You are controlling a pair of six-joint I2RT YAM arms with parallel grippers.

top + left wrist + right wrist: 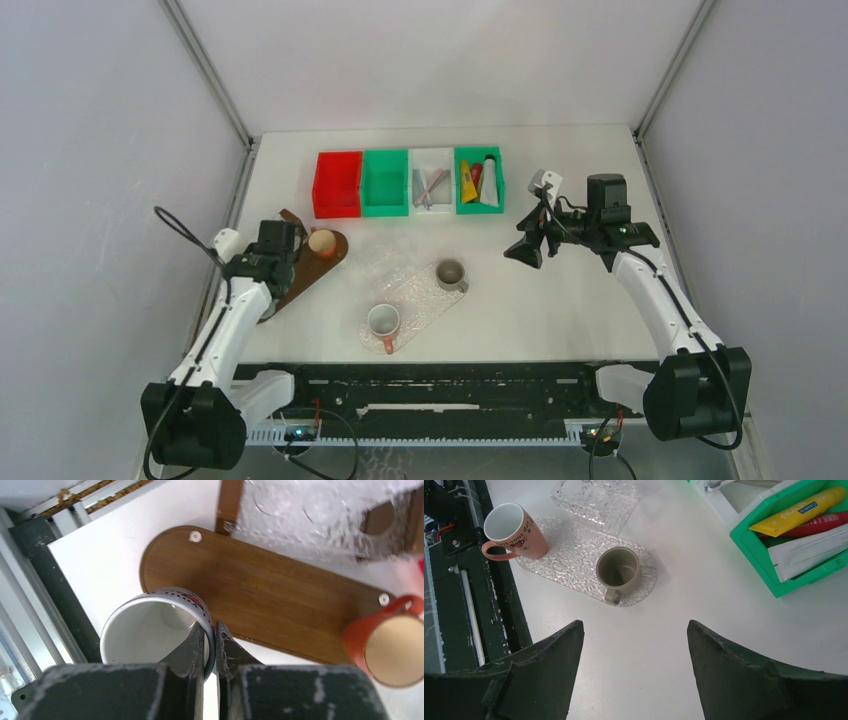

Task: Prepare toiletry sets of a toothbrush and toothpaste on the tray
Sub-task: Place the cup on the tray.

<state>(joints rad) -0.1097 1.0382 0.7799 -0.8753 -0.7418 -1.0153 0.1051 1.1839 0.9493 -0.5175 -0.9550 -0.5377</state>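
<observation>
Plainly, my left gripper point(210, 632) pinches the rim of a white printed ceramic mug point(145, 635), one finger inside and one outside, at the edge of the brown oval wooden board point(280, 590); I judge it a carrying grip. My right gripper point(636, 645) hangs spread wide and empty, near the green plastic bin point(754, 555) holding the toothpaste tubes point(796, 512). Toothbrushes point(430, 187) lie in the white bin point(432, 152); the clear textured tray point(574, 555) carries neither.

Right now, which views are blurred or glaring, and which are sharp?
Left wrist view: the tray at top right is blurred and washed out; the board is sharp. Right wrist view: sharp throughout, even the print on the tubes; the near fingers are dark. Top view: even light, faint shadows.
</observation>
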